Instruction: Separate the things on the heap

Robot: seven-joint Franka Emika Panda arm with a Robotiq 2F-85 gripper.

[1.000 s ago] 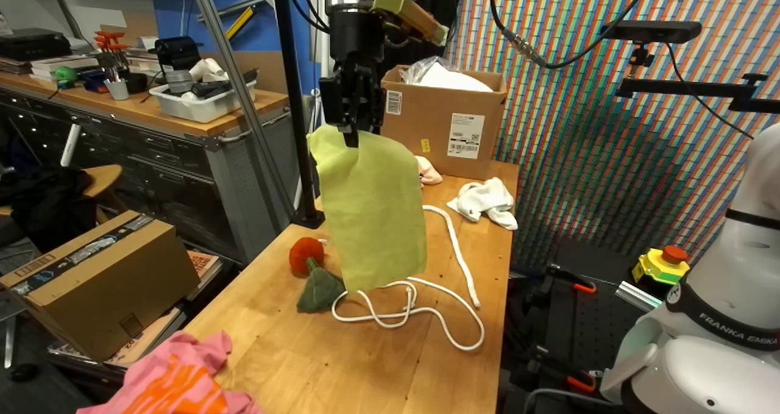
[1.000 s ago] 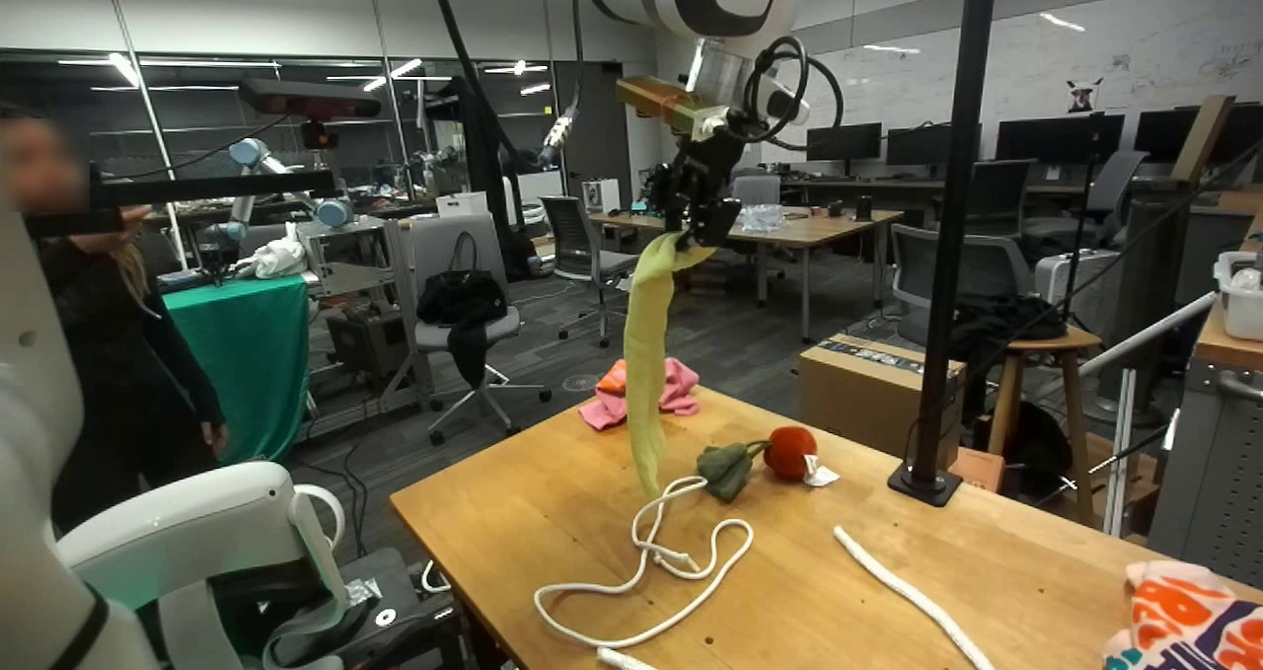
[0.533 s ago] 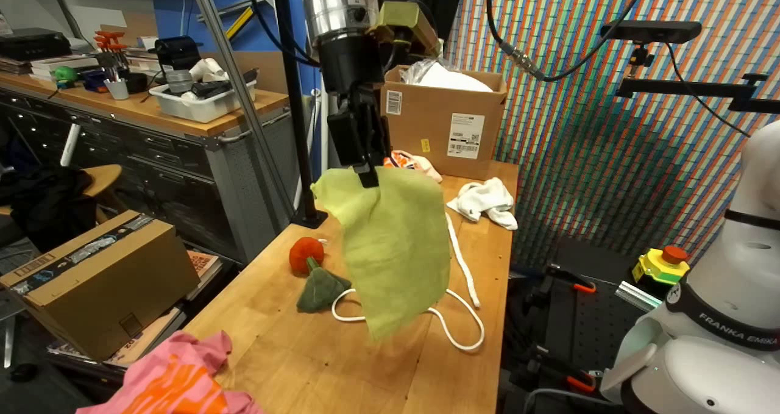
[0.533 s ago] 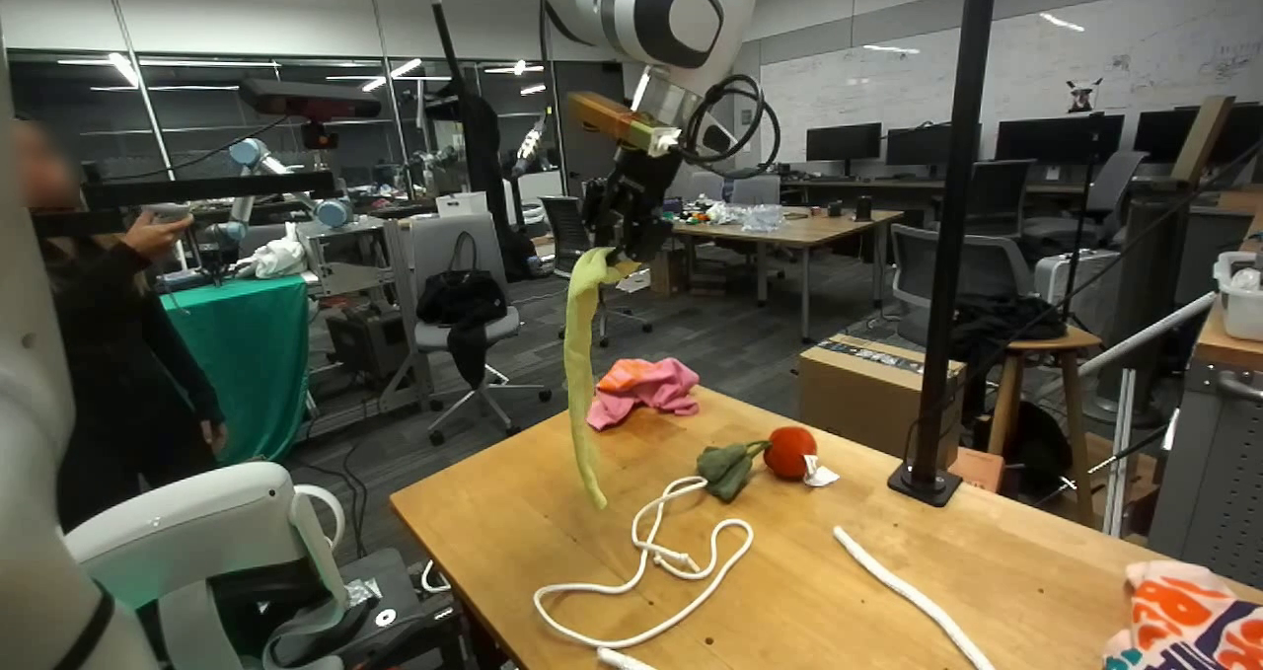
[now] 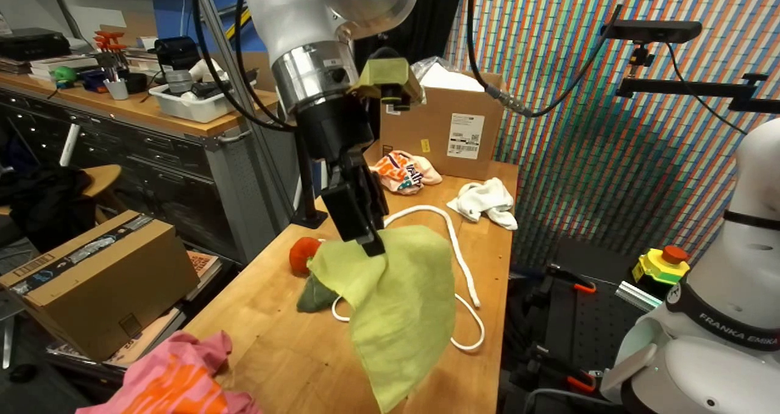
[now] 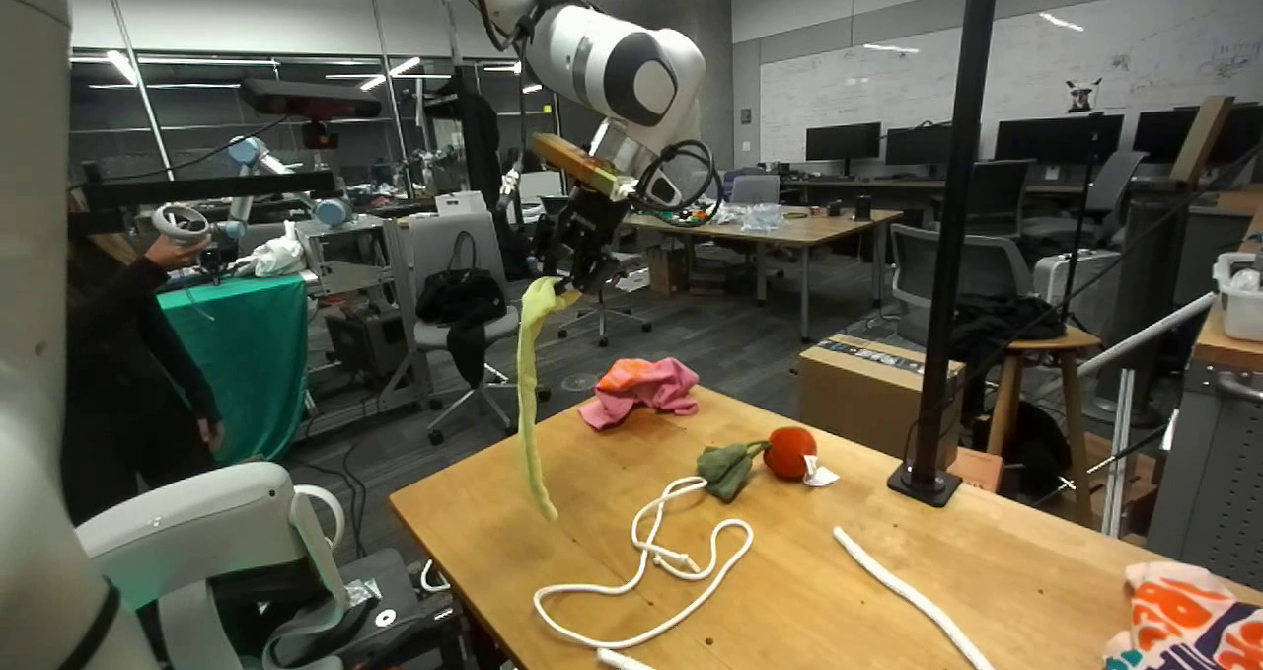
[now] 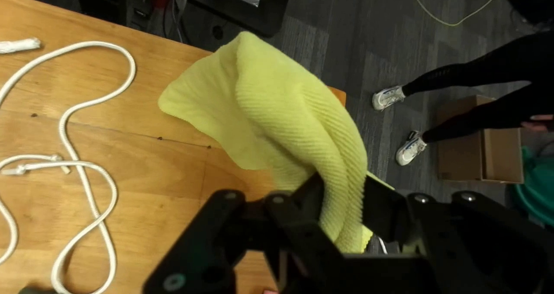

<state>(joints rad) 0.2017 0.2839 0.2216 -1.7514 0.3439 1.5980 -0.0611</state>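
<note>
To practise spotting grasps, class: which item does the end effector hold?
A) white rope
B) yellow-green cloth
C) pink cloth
B: the yellow-green cloth is pinched in the end effector in the wrist view and hangs from it in both exterior views.

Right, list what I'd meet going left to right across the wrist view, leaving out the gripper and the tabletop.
Looped thin white rope → ribbed yellow-green cloth → white sneakers on someone's feet → brown cardboard box → blurred green thing at the edge.
</note>
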